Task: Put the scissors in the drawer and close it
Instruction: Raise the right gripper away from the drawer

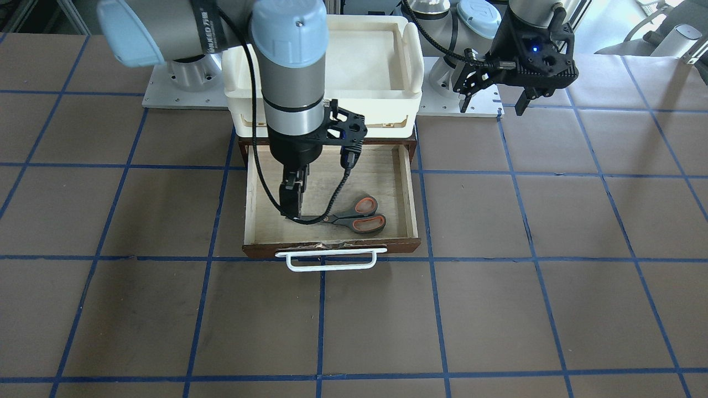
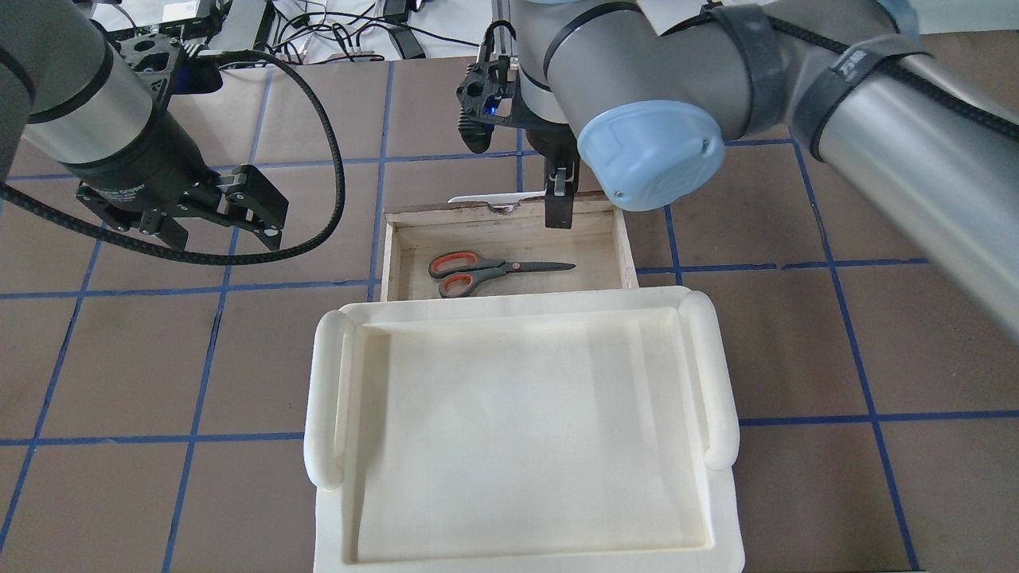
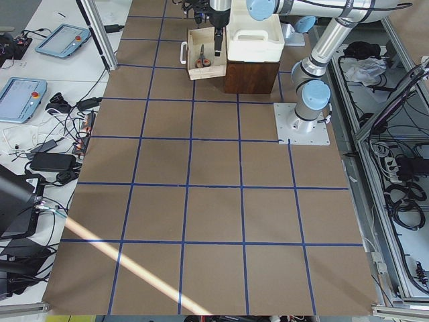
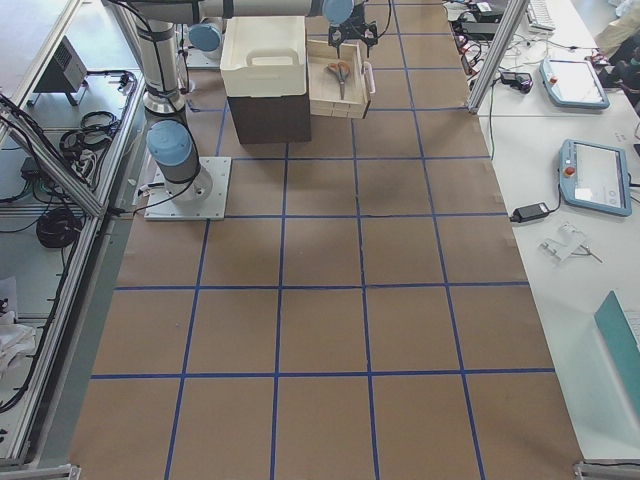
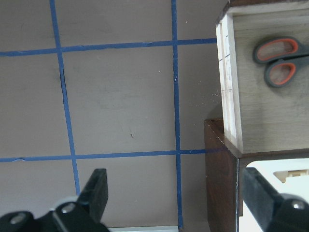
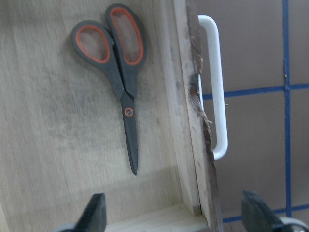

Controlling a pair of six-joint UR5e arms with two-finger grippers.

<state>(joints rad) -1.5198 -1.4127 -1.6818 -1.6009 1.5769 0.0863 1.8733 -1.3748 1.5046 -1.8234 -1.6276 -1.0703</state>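
On the pale plywood floor of the open drawer lies the small pair of scissors with thin dark blades and grey handles lined orange-red. Its blades are shut and it sits roughly parallel to the drawer front, handles toward the robot's left. Around it, the shallow, wide wooden drawer stands pulled out from a dark reddish-brown cabinet, with its white wire bar handle on the side away from the robot. Above the drawer's front edge, past the blade tips, hangs the right gripper, jaws spread wide and holding nothing (in its wrist view one fingertip shows against the drawer floor, the other against the surface beyond the front). It is apart from the scissors. On top of the cabinet sits a cream-white plastic tray-like bin with rounded side grips. Off to the robot's left, the left gripper hangs above the surface beside the cabinet, likewise spread wide with nothing between its fingers. Everything rests on a brown surface crossed by blue grid lines.
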